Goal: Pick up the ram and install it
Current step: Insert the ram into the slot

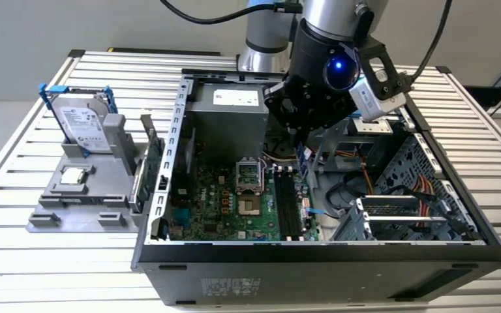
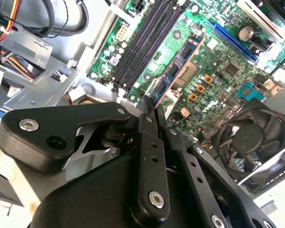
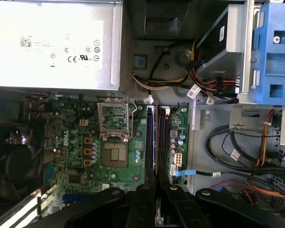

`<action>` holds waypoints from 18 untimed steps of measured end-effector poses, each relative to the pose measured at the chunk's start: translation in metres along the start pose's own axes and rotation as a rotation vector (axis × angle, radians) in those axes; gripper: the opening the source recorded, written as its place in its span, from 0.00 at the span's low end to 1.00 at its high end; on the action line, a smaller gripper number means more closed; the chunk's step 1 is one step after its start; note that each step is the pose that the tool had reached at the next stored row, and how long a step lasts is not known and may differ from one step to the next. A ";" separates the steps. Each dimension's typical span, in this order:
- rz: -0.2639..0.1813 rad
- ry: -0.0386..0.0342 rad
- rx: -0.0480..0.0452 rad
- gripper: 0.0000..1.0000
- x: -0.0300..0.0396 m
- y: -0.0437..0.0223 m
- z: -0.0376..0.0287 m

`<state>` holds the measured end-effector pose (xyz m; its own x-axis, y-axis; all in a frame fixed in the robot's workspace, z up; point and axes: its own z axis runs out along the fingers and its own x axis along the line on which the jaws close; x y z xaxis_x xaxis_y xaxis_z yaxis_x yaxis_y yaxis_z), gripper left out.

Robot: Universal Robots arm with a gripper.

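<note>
Small certification marks on power supply label (image 3: 57, 45)

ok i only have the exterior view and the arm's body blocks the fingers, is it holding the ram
observer: yes, in the second wrist view the gripper is shut on the ram.
operator: slots free
observer: the black memory slots all look empty there.
operator: lined up
observer: in the first wrist view the ram is edge-on, running along the slots; it doesn't look seated.
</note>
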<state>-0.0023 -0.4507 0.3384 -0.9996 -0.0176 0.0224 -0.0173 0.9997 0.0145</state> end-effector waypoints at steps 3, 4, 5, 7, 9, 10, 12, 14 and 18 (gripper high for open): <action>0.000 0.0000 0.0006 0.00 0.0000 0.0000 0.0016; 0.000 0.0000 0.0008 0.00 -0.0001 0.0000 0.0022; 0.000 0.0001 0.0010 0.00 -0.0001 0.0000 0.0028; 0.000 0.0000 0.0013 0.00 -0.0001 -0.0001 0.0039; 0.000 0.0000 0.0015 0.00 -0.0001 -0.0001 0.0050; 0.000 0.0000 0.0016 0.00 -0.0001 -0.0001 0.0055; 0.000 0.0001 0.0019 0.00 -0.0001 -0.0001 0.0067; 0.000 0.0000 0.0021 0.00 -0.0002 -0.0001 0.0078; 0.000 0.0000 0.0025 0.00 -0.0002 -0.0001 0.0101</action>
<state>-0.0022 -0.4507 0.3282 -0.9996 -0.0176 0.0224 -0.0173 0.9998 0.0120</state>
